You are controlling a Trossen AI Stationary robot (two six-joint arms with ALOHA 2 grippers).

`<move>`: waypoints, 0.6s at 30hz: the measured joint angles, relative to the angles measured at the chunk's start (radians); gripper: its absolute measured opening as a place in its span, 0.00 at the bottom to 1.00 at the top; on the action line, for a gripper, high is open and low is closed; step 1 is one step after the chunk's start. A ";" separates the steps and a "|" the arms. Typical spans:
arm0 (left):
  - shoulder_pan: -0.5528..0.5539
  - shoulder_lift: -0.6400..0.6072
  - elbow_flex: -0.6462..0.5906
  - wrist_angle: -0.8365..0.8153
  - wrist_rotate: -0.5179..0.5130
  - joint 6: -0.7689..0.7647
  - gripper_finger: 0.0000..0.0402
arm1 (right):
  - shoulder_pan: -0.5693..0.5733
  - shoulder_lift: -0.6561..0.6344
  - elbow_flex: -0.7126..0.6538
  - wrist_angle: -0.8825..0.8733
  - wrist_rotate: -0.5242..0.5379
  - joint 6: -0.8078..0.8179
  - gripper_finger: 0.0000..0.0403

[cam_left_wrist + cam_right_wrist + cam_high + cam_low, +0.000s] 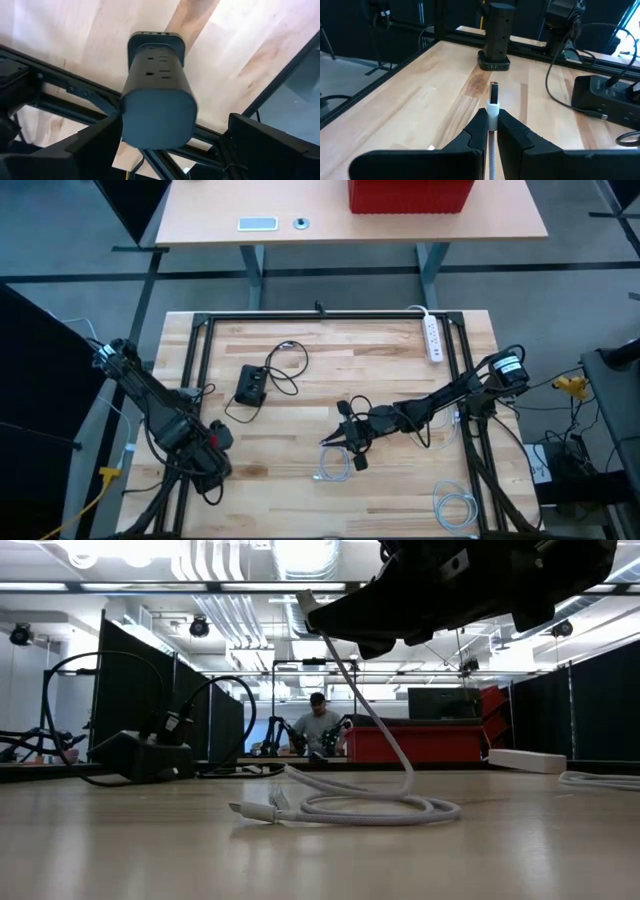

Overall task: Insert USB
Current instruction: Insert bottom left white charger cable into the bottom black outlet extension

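Note:
My right gripper (492, 116) (328, 441) is over the middle of the table, shut on a white USB cable whose plug (494, 91) sticks out past the fingertips toward a black power tower (498, 27). The tower stands upright on its base near the table's left side. The rest of the cable lies coiled (333, 466) (375, 806) on the wood, with its other connector (256, 810) on the table. My left gripper (170, 150) (214, 442) is open above the tower (157, 100), with a finger on either side of the tower's top. My right gripper pinches the cable's white collar (492, 109) between its two fingers, just behind the plug. The fingers lie along the cable, about level and pointing toward the table's left. The plug end is lifted clear and the cord (375, 730) hangs slack down to the coil. My left gripper: I cannot tell whether its fingers touch the tower.
A black box with a looped black cord (251, 385) lies left of centre. A white power strip (433, 338) lies by the far right rail and a second white coil (455, 508) at the near right corner. A black frame (320, 317) rims the table. A person (318, 725) sits beyond it.

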 joint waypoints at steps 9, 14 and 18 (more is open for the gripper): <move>0.000 0.000 -0.008 -0.019 0.002 -0.002 0.87 | 0.000 0.000 0.000 -0.005 -0.001 0.001 0.03; 0.000 0.000 -0.058 -0.005 0.002 0.000 0.87 | 0.000 0.000 0.000 -0.004 -0.001 0.002 0.03; 0.000 0.000 -0.098 0.024 0.004 0.000 0.87 | 0.000 0.000 0.000 -0.004 -0.001 0.012 0.03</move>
